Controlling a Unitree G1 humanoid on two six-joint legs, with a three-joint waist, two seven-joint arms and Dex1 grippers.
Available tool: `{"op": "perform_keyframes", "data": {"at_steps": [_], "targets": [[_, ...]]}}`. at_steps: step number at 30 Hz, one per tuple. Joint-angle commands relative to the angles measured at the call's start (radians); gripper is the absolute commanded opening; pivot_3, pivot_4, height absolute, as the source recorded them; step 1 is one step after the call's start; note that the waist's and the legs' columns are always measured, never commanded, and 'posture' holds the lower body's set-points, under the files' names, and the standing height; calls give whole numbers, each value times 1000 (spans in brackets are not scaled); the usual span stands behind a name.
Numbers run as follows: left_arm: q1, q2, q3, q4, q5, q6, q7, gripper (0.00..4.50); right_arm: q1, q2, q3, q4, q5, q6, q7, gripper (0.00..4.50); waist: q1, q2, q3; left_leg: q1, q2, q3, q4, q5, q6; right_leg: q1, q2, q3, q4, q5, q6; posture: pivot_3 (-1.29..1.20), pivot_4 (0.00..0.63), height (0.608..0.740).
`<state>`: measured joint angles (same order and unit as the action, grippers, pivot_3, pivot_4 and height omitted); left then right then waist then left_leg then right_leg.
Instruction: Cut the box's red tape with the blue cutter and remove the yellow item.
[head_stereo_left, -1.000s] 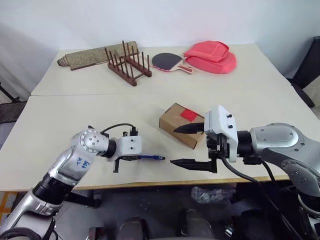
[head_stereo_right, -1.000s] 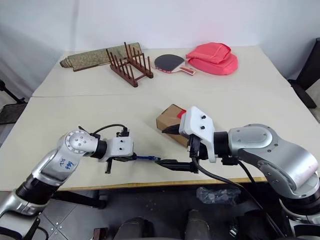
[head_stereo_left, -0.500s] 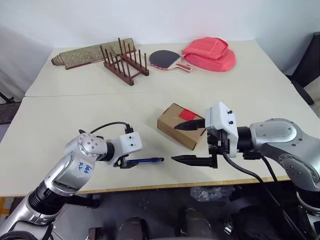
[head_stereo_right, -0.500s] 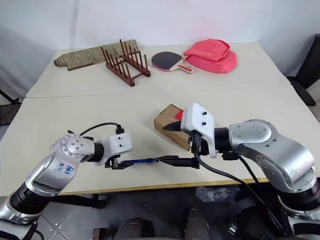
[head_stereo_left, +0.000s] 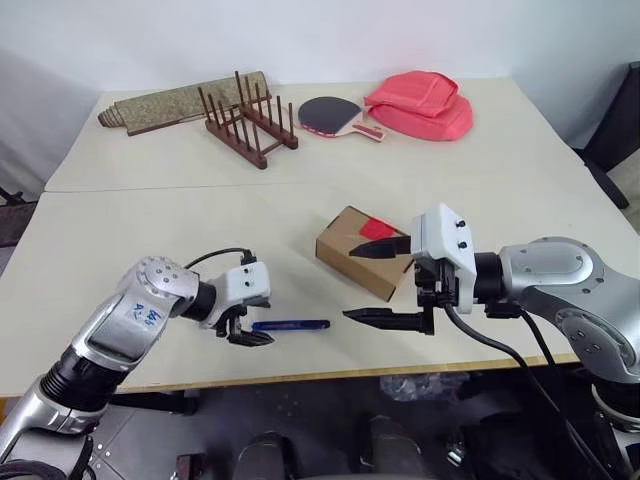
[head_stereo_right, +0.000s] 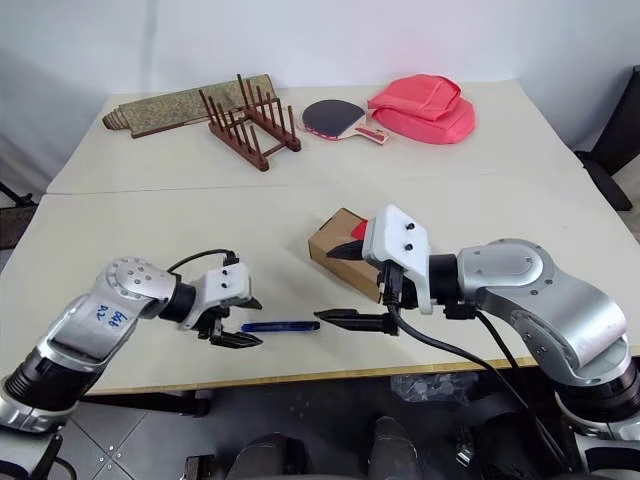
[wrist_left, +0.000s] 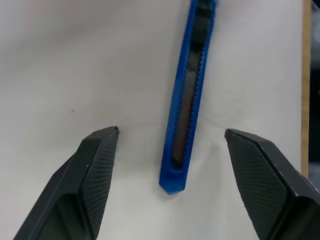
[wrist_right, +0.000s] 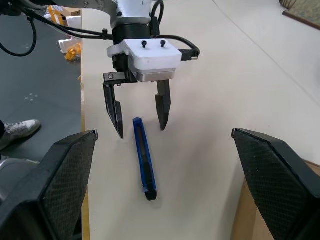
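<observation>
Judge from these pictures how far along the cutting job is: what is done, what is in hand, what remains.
Done: nothing yet; the red tape lies uncut on the closed box. In hand: neither gripper holds anything. The blue cutter lies flat on the table between the open fingers of the left gripper; the right gripper waits open beside the box. Left: grasping the cutter, cutting, removing the item.

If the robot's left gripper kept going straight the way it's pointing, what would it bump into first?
Probably the blue cutter. The left gripper points down at the table with its jaws open, and the cutter lies on the table between the two fingers. Depth is hard to judge, so the fingertips might touch the tabletop beside it instead.
</observation>
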<state>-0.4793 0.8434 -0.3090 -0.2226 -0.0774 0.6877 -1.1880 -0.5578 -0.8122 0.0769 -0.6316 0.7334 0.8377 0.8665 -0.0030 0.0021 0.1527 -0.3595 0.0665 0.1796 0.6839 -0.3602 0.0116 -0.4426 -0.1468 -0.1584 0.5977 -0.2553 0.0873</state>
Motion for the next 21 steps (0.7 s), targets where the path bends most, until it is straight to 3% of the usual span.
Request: {"op": "perform_keyframes", "data": {"at_steps": [1, 7, 11, 18, 21], "targets": [[58, 20, -61, 90, 5, -82, -58, 3612, 5, 3, -9, -25, 4, -17, 5, 4500, -1, 0, 0, 0, 0, 0, 0, 0, 0, 0, 0, 0, 0, 0, 0, 0, 150, 740], [83, 8, -68, 189, 45, -263, -73, 3612, 9, 0, -12, -32, 13, -11, 4, 4500, 0, 0, 0, 1, 0, 1, 0, 0, 0, 0, 0, 0, 2, 0, 0, 0, 150, 740], [72, -21, -69, 255, 61, -379, -67, 2786, 2, 1, -8, -27, 12, -10, 5, 4500, 0, 0, -1, 2, 0, 2, 0, 0, 0, 0, 0, 1, 3, 0, 0, 0, 150, 740], [33, -58, -88, 322, 88, -466, -87, 2786, -11, 0, -3, -14, 6, -13, 16, 4500, 6, 2, -2, 2, 0, 2, 1, 0, 1, 0, -1, 1, 3, 0, 0, 0, 150, 740], [31, -67, -100, 330, 99, -498, -96, 2237, -16, 1, -1, -10, 2, -13, 19, 4500, 5, 2, -2, 2, -1, 2, 1, 0, 1, 1, -1, 1, 3, 0, 1, 0, 150, 740]]}}
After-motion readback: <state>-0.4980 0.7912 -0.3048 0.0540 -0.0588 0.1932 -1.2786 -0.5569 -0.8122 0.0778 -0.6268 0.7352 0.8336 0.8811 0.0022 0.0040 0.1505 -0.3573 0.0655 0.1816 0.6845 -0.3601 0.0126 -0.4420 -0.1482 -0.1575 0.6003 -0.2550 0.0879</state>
